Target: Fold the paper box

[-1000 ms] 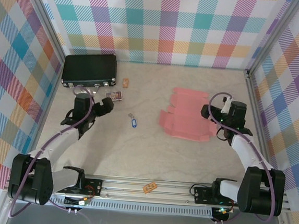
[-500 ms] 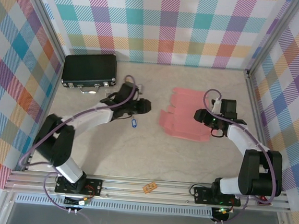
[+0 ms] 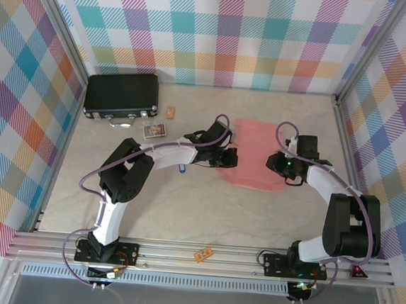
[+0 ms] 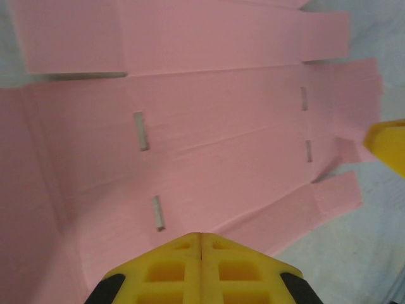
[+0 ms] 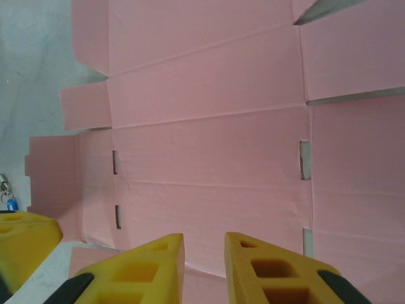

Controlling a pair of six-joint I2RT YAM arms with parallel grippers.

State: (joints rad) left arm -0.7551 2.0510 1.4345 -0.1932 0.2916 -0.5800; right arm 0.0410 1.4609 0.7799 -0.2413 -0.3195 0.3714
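Where the left arm (image 3: 160, 148) lies across the table (image 3: 184, 207), it covers most of one blue key tag (image 3: 181, 168), and only the tag's lower end shows just behind the left jaws in the top view. The left jaws are closed. Their two yellow fingers (image 4: 171, 269) press flat together with nothing seen between them, and they stand over the left edge of the paper box (image 3: 256, 157). Their tips show in full near the bottom of the wrist view, but I cannot tell whether they touch the sheet.

The paper box is one flat salmon-pink die-cut sheet, lying open on the table between the two pairs of jaws. It is scored with straight fold lines, has flaps along its edges, and four narrow slots show in each wrist view. Its near part is hidden under the fingers in both wrist views.

The right jaws, at the end of the right arm (image 3: 325, 180), stand narrowly apart and hold nothing. A thin strip of pink shows through the gap, and they stand over the sheet's right edge.

Well to the left of the left jaws are one black case (image 3: 121, 95), one small card (image 3: 155, 129) and one small orange piece (image 3: 170, 111). Both smaller things are too small to make out.
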